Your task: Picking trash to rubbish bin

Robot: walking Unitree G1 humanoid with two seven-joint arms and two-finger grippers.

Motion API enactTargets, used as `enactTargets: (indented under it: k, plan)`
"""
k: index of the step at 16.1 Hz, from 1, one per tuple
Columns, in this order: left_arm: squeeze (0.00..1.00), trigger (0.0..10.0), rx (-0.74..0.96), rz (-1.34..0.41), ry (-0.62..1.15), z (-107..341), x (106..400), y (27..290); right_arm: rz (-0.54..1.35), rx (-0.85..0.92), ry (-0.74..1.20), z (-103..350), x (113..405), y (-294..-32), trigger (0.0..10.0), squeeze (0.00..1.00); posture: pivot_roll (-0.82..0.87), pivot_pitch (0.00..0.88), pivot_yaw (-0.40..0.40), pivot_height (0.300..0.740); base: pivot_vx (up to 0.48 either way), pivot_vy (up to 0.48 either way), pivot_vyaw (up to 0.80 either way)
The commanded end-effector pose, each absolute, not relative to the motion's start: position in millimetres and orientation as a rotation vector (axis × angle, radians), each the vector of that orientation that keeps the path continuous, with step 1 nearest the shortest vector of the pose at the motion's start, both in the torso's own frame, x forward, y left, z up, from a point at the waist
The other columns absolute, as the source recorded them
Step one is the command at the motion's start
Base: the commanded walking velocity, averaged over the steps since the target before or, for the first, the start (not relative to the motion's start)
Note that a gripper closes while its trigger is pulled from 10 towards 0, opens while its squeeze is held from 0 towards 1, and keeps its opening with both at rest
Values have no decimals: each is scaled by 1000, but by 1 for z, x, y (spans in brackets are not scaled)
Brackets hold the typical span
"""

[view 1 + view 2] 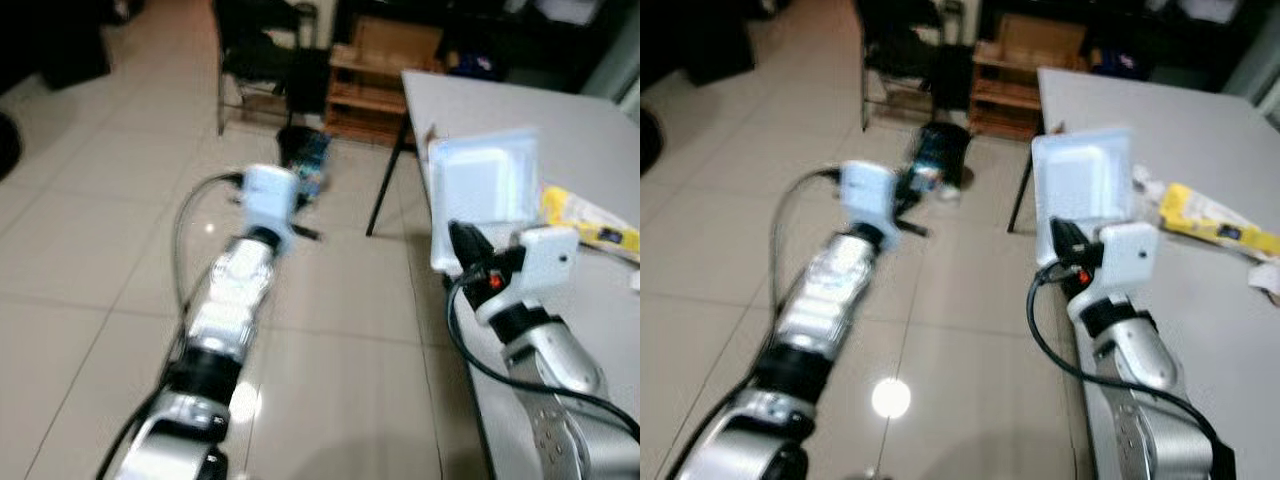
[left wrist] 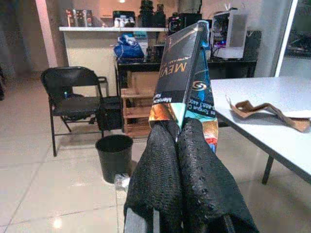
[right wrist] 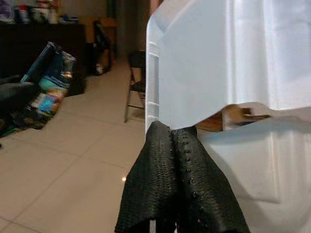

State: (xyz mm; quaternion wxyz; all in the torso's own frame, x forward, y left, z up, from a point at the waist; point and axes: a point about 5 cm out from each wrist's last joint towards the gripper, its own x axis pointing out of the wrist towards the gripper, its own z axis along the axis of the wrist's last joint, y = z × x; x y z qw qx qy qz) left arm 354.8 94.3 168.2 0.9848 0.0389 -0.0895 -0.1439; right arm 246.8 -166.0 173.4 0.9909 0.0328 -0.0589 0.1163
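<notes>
Beyond the snack bag — perhaps a bin.

**Trash items and bin, mid-carry**

Dark, glossy snack packet with printed lettering and colourful lower panel stood upright, its bottom edge pinched between the left gripper's closed black fingers, held above the tiled floor. White foam clamshell food container hung open, its edge clamped by the right gripper, beside the grey table edge. Round black plastic rubbish bin stood upright on the floor, near a folding chair.
</notes>
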Motion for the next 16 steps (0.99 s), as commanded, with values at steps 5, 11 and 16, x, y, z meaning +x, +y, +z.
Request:
enactTargets:
  k: [5, 11, 16]
  plan:
    - [0, 10000, 72, -345, -183, 171, 354, 76, 211, 56, -106, 171, 245, -173, 10000, 0, 114, 76, -79, 740, 466, 0, 0]
    - [0, 10000, 76, -342, -180, 170, 354, 76, 216, 58, -102, 170, 246, -173, 10000, 0, 115, 77, -81, 740, 467, 0, 0]
    - [0, 10000, 75, -341, -178, 169, 355, 77, 220, 56, -103, 171, 246, -172, 10000, 0, 115, 73, -81, 740, 466, 0, 0]
